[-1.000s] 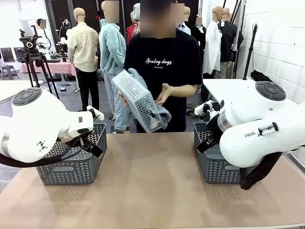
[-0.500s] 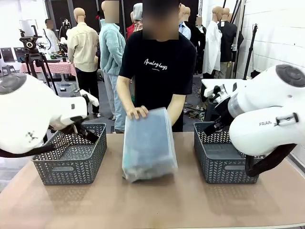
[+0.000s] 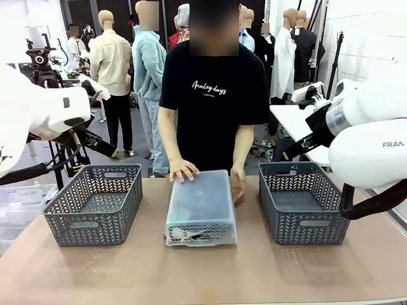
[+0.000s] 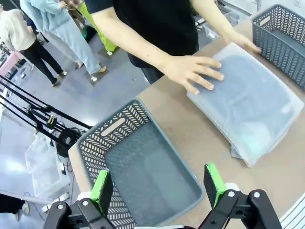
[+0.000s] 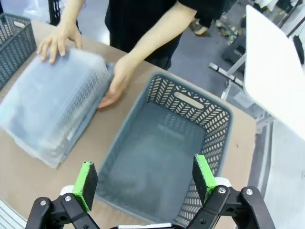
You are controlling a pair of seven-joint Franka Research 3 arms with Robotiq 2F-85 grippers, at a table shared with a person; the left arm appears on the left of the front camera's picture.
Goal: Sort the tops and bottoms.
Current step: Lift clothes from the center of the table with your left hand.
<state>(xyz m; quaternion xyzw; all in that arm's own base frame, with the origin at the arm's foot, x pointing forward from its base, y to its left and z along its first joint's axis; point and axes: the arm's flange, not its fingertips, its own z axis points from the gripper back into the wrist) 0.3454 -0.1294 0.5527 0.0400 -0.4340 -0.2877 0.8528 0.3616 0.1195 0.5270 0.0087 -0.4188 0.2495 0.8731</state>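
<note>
Two wide-open tools, left gripper (image 4: 157, 179) and right gripper (image 5: 144, 171), hover over grey plastic lattice baskets (image 3: 95, 222); I wait until the person's hands (image 3: 183, 170) clear the upturned pale basket (image 3: 200, 203).

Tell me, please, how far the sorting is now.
Done: nothing; the left grey basket and the right grey basket are empty. In hand: the person's hand rests on an upturned pale basket between them, with clothes dimly visible under it. Left: all the sorting; both arms' jaws stand open, holding nothing.
</note>
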